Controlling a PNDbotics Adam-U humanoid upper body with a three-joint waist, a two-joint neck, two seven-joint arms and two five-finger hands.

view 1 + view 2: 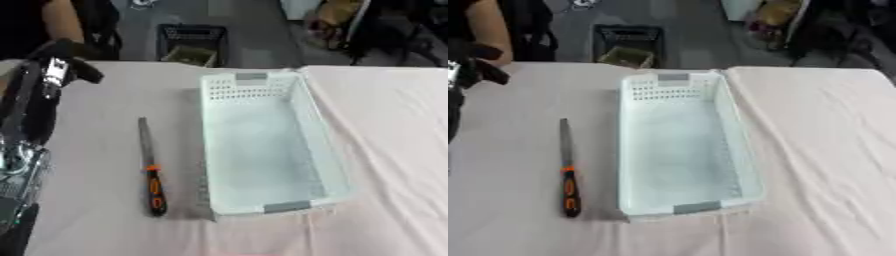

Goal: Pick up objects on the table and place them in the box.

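A white perforated box (262,145) is set lengthwise at the middle of the pale cloth-covered table (394,150), its long axis running from twelve to six o'clock, and nothing is seen inside it. The one task object, a long tool with a grey blade and a black-and-orange handle (150,167), is laid flat at about nine o'clock of the box, parallel to its left wall and just beside it (handle towards six o'clock), presumably so that a short carry to the right is enough. The left hand (61,62) is seen raised at about ten o'clock, well apart from the tool and holding nothing; how far its fingers are spread cannot be told. The right hand is not shown in either view
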